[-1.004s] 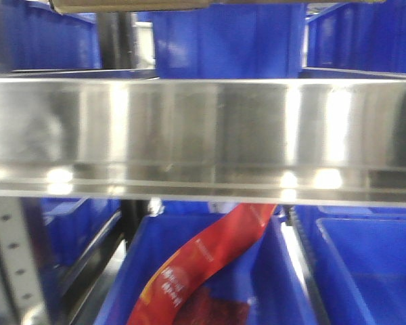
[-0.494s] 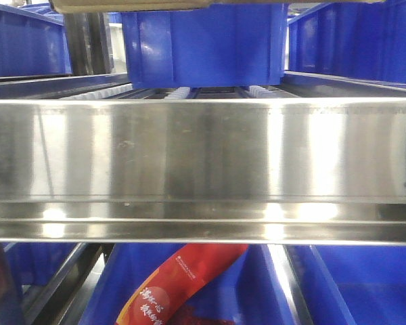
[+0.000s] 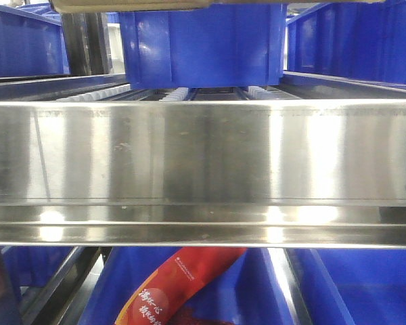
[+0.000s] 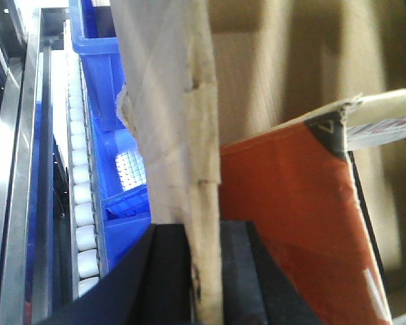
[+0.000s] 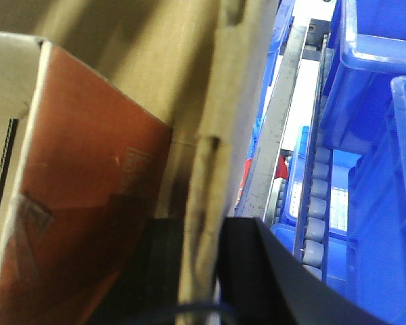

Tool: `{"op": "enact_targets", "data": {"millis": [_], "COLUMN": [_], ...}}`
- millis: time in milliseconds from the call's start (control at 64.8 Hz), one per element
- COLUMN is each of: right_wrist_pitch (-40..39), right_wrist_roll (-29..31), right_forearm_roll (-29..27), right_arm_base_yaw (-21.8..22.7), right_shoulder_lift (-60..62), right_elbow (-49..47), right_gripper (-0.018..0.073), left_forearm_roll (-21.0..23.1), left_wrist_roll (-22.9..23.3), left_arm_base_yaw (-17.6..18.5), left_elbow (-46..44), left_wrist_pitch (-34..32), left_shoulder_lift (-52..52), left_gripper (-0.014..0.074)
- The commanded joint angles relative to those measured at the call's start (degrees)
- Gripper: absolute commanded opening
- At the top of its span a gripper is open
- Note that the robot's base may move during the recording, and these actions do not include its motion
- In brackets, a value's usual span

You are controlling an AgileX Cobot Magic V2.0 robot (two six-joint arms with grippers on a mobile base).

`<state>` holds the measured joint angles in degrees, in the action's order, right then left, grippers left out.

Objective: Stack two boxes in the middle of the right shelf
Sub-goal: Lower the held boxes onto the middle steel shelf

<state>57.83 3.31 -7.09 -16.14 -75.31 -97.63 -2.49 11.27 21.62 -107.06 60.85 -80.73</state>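
Note:
A brown cardboard box hangs between my two grippers. Only its bottom edge (image 3: 128,5) shows at the top of the front view, above the shelf's broad steel front rail (image 3: 203,156) and white roller tracks (image 3: 176,93). My left gripper (image 4: 204,271) is shut on the box's left wall (image 4: 169,101), with black fingers (image 4: 166,271) on both sides of it. My right gripper (image 5: 203,271) is shut on the right wall (image 5: 220,101). An orange-red carton (image 4: 291,223) lies inside the box and also shows in the right wrist view (image 5: 88,189). No second box is in view.
A blue bin (image 3: 203,44) stands on the rollers just behind the rail, with more blue bins to its left (image 3: 24,40) and right (image 3: 355,40). Below the rail, a blue bin (image 3: 264,291) holds a red bag (image 3: 183,284). Blue bins (image 5: 372,135) and rollers (image 4: 81,183) flank the box.
Over the last second the rail has dropped lower in the front view and the roller tracks have come into sight. In the last half second almost nothing moved.

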Motion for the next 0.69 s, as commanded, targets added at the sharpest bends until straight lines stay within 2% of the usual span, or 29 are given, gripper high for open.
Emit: {"op": "enact_targets", "data": {"millis": [0,680], "right_wrist_pitch": [-1.75,-2.20], "right_wrist_roll": [0.24,0.24], "right_forearm_roll": [0.34,0.34], "right_arm_base_yaw": [0.48,0.48], "right_shoulder_lift": [0.49,0.49], "right_elbow": [-0.58,-0.58], "right_gripper": [-0.0154,-0.0154], "left_forearm_roll": [1.66,1.78], "left_wrist_roll": [-0.54,-0.54], "left_arm_base_yaw": [0.43,0.43], "left_elbow": [-0.80,-0.80], "left_wrist_pitch": [-3.66,-3.67], "left_shoulder_lift": [0.95,0.95], "left_gripper": [-0.0111,-0.0111]}}
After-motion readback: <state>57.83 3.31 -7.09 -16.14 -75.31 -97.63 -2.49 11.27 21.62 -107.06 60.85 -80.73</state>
